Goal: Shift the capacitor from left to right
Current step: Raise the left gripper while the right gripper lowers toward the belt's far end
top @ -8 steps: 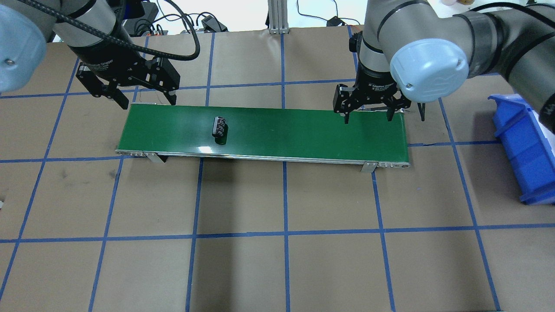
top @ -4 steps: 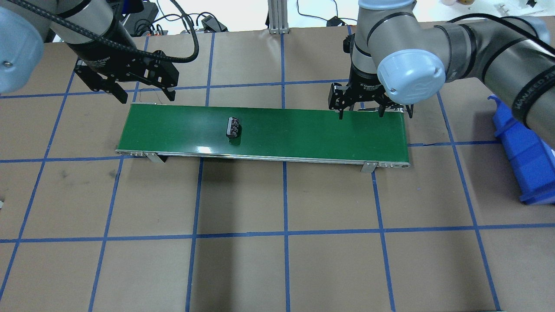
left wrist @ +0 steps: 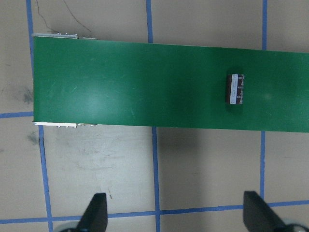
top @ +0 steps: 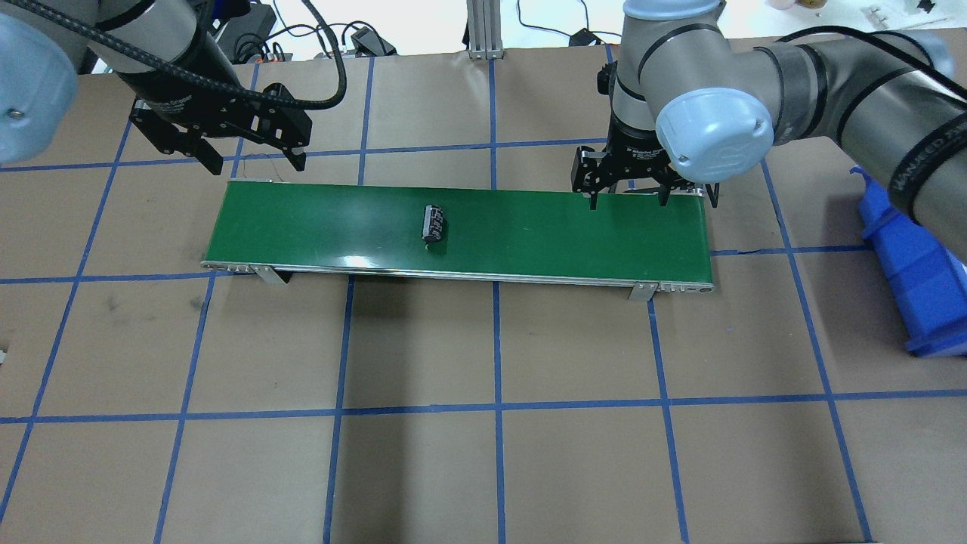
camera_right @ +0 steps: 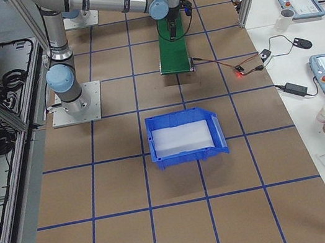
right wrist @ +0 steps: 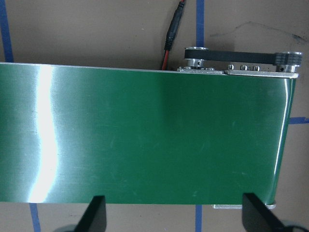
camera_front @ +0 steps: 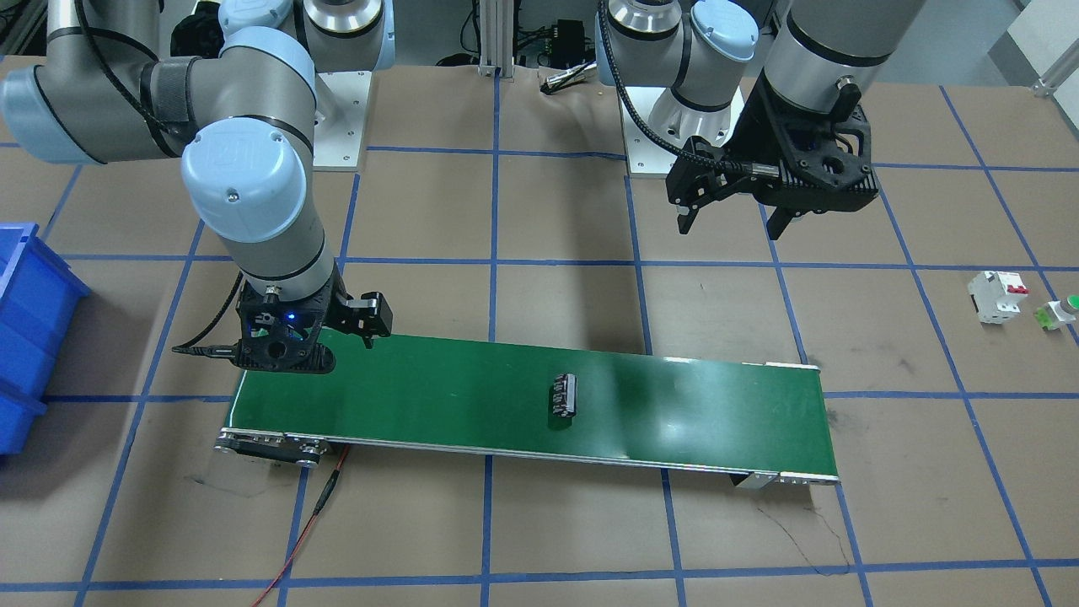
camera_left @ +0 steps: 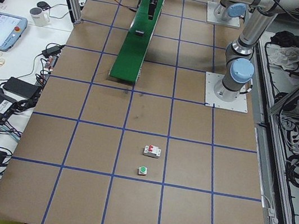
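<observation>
Both spread, empty: left hand [top: 255,165], right hand [top: 628,200] | capacitor [top: 434,224] lying on green belt [top: 566,234] | its markings unreadable

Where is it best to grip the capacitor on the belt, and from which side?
Grip the capacitor at mid-body from straight above. It lies on its side across the green belt, so fingers should close along the belt on its round sides.

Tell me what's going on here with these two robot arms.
A capacitor lies on its side on the green conveyor belt, a little left of the middle, with nothing touching it. The left hand hangs open and empty, raised beside the belt's left end. The right hand hovers open and empty over the belt's right end. A blue bin sits off to the robot's right.
</observation>
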{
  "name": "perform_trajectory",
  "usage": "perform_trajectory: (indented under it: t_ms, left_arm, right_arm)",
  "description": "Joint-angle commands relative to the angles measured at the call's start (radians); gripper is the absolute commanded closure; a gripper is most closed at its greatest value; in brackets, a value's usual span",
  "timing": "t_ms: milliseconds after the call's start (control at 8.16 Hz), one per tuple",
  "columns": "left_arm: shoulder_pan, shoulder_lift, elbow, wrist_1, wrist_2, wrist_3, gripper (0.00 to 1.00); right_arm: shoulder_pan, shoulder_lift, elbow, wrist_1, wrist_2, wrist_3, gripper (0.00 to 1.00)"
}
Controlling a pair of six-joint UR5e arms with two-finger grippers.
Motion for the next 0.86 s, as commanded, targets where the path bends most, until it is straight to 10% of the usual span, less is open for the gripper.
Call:
perform_trajectory:
  t_ms: [0, 735]
  left_arm:
    - [0.0, 0.0, 0.0, 0.003, 0.0, -0.001, 0.0]
    - [0.0, -0.003, 0.0, 0.006, -0.002, 0.001, 0.0]
  right_arm:
    - [0.0, 0.007, 0.014, -0.009, 0.022, 0.007, 0.0]
    - [-0.116, 0.026, 0.182, -0.254, 0.283, -0.096, 0.0]
